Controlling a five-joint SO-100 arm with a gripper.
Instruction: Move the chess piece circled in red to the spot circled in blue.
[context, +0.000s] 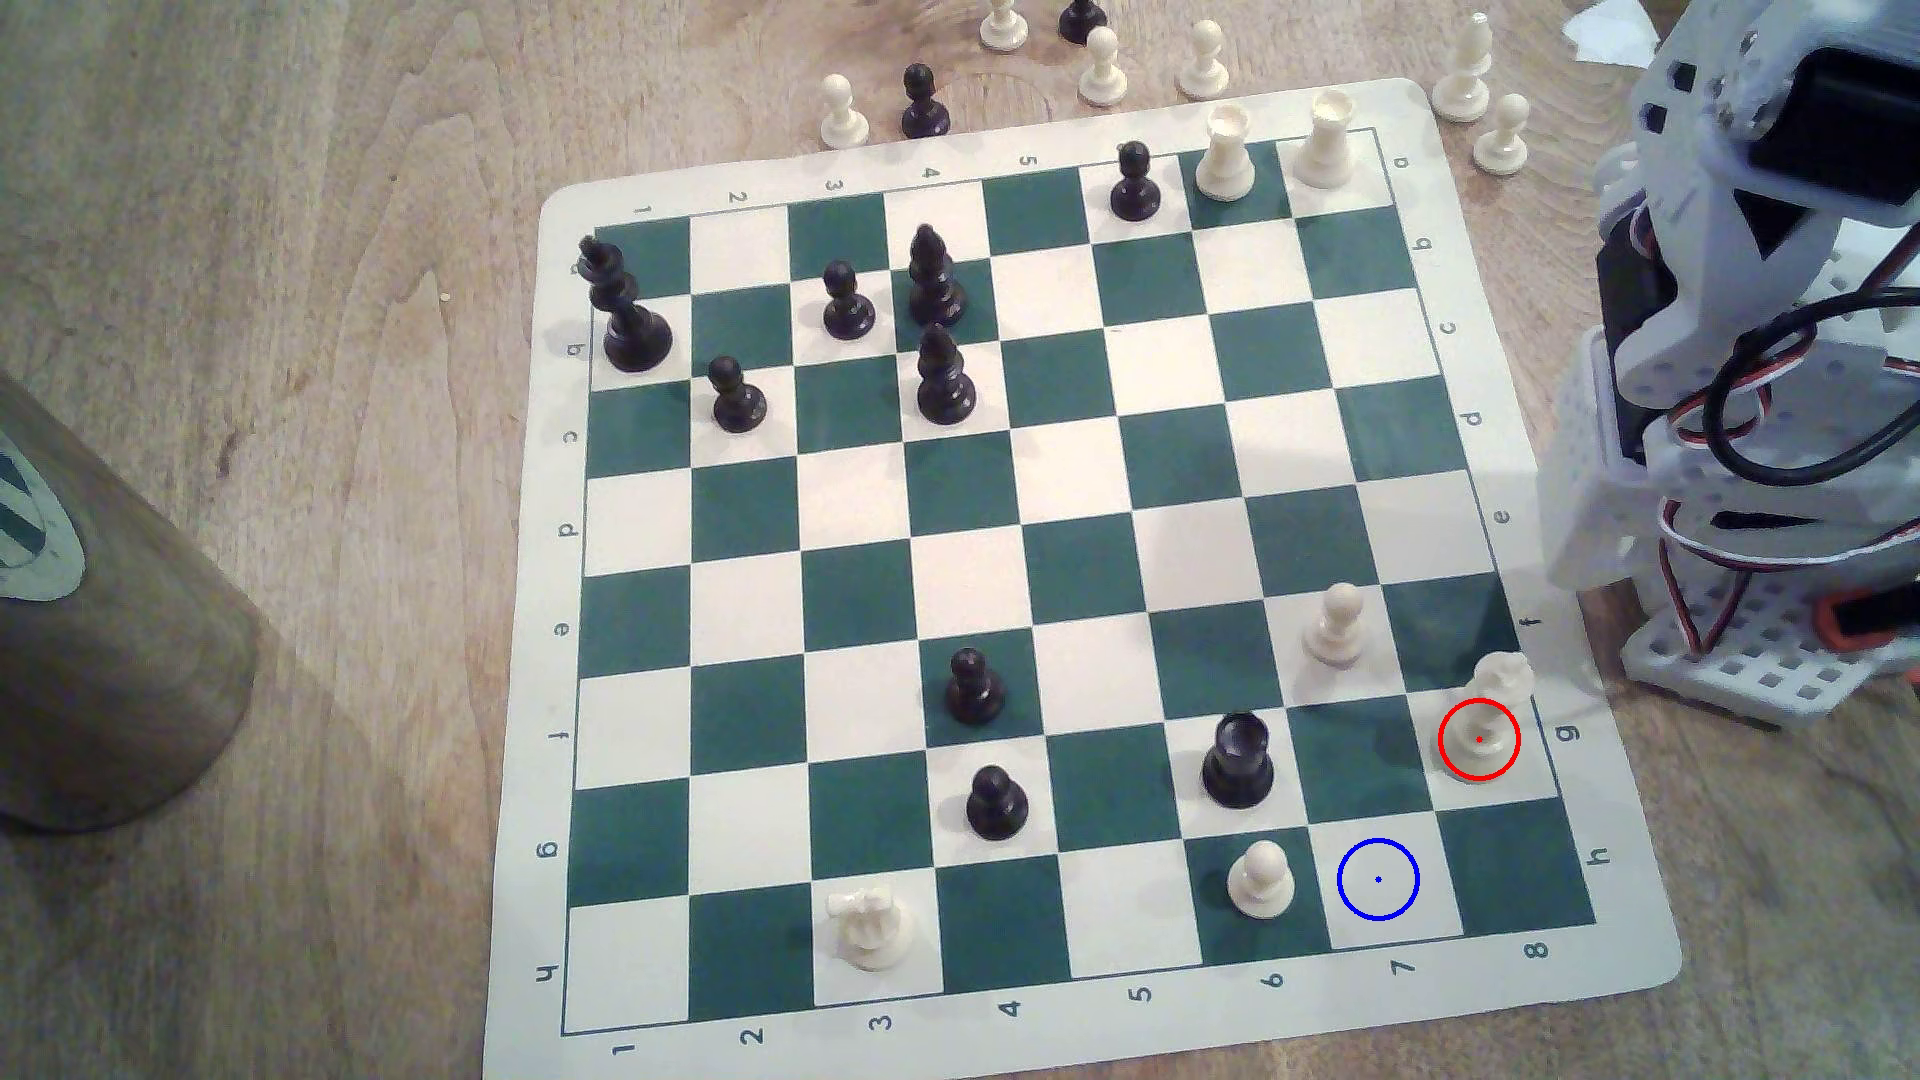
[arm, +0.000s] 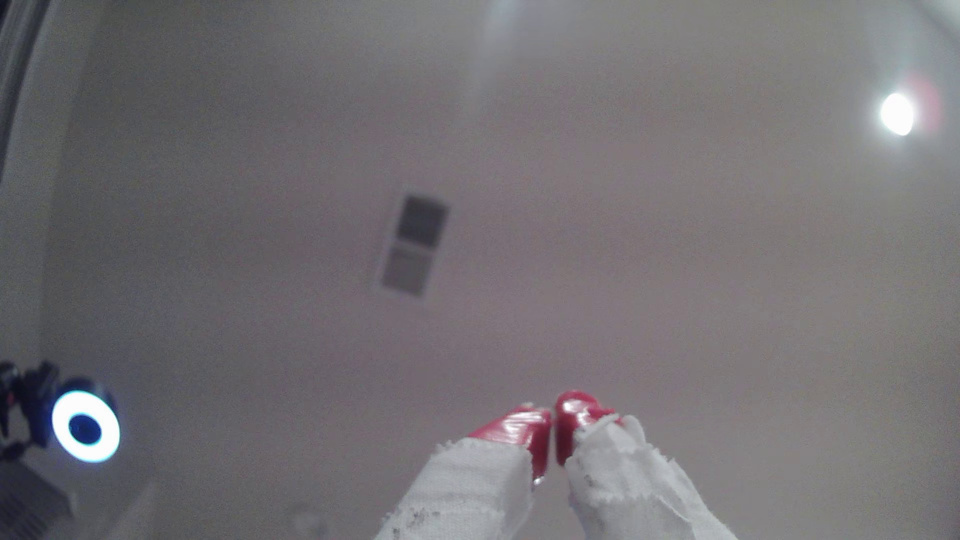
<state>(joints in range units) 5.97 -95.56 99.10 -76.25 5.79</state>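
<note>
Closest to the exterior camera is a brown, blurry cup-like thing (context: 94, 644) sitting on the wooden table (context: 312, 260) off the board's left edge. Going rightward across the green-and-cream board (context: 1049, 582), the black pieces bunch up toward the far left corner, with a tall black king (context: 623, 306) right at that edge. Near the front edge there's a cream knight, then a black rook (context: 1237, 760) with a cream pawn (context: 1261, 879) in front of it. Just right of that pawn is the spot circled in blue (context: 1378, 880), a bare cream square in the front row. Diagonally back and right, by the board's right edge, the chess piece circled in red (context: 1492, 706) stands upright on its own square, nothing touching it. White arm (context: 1756, 312) is parked off the right edge. In the wrist view the gripper (arm: 553, 436) points at a ceiling, red tips nearly touching, holding nothing.
</note>
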